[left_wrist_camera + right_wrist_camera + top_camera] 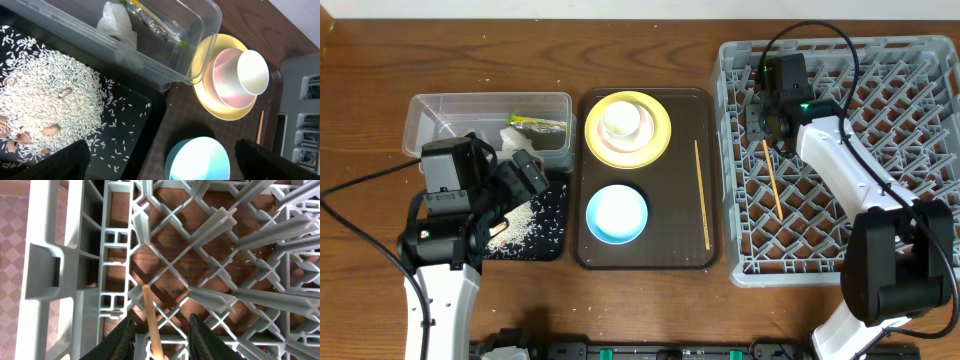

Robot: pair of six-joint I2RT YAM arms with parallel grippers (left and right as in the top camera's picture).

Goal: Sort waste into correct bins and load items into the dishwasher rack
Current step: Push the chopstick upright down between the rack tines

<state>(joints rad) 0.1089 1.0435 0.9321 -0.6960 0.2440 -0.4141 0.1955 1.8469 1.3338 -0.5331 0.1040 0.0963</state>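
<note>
You see a dark brown serving tray (670, 220) just right of the left gripper (528, 172), a pink bowl (225, 85) at its far end, wooden table (360, 60) beneath.

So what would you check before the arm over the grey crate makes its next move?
1. Chopstick lying inside the dishwasher rack: ok.
2. Right arm's fingers apart, with gaps either side of that chopstick: ok.
3. Chopstick settled so it won't slip through the grid: cannot tell.
4. Second chopstick lying free on the brown tray: ok.
5. Left arm's fingers open, empty, away over the rice: ok.
</note>
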